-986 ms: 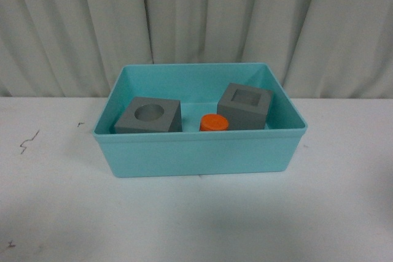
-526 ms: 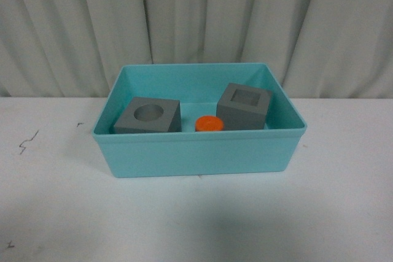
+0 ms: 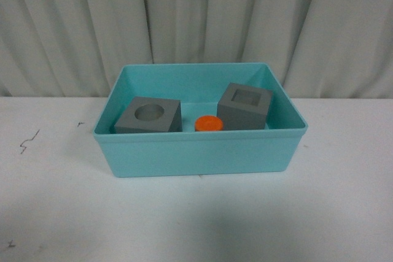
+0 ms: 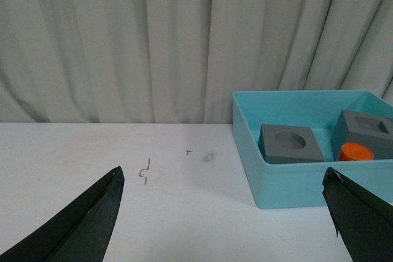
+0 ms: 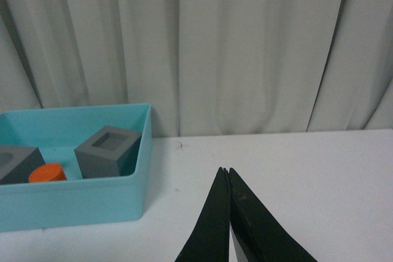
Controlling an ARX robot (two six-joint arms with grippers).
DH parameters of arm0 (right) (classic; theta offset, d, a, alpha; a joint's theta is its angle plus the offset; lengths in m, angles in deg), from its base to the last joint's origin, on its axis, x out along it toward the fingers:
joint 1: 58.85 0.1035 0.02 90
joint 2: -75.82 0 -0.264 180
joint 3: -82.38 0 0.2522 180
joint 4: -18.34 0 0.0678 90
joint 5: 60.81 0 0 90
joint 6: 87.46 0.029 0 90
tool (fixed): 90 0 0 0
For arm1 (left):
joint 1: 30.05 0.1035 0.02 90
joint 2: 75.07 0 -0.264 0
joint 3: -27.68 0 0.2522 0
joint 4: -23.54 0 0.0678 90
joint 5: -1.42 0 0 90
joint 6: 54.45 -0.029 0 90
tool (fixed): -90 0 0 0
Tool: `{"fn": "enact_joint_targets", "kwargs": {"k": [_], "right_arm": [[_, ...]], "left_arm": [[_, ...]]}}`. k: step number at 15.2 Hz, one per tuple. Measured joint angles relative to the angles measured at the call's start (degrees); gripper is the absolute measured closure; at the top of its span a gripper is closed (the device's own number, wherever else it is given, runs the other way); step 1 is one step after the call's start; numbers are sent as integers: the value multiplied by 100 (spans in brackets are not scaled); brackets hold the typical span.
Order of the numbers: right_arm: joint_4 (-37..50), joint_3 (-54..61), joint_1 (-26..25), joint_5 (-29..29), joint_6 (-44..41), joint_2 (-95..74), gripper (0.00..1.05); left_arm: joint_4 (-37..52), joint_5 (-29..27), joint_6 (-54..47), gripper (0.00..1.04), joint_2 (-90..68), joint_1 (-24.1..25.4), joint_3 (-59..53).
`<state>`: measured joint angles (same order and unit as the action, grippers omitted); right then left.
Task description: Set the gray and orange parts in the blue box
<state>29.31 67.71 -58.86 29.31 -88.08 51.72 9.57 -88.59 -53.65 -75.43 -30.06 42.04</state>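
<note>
Both gray cubes, one with a round recess (image 3: 148, 116) and one with a square recess (image 3: 245, 106), are seen inside the blue box (image 3: 200, 154) on the white table (image 3: 196, 219), with the orange cylinder (image 3: 209, 123) lodged between them. The left end effector (image 4: 224, 213) is spread wide with nothing held, well apart from the box. The right end effector (image 5: 228, 173) is clenched on nothing above bare table beside the box.

Left gripper (image 4: 224, 207) spread; right gripper (image 5: 226, 173) apparently closed.
</note>
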Motion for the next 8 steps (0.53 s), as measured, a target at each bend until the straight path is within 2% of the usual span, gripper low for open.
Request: {"fn": "enact_joint_targets", "kwargs": {"k": [3,8], "right_arm": [[-1128,24,0,0,0,1086,103],[-1519,24,0,0,0,1460,103]], "left_arm": [[2,0,0,7,0,0,0],[2,0,0,7,0,0,0]]}}
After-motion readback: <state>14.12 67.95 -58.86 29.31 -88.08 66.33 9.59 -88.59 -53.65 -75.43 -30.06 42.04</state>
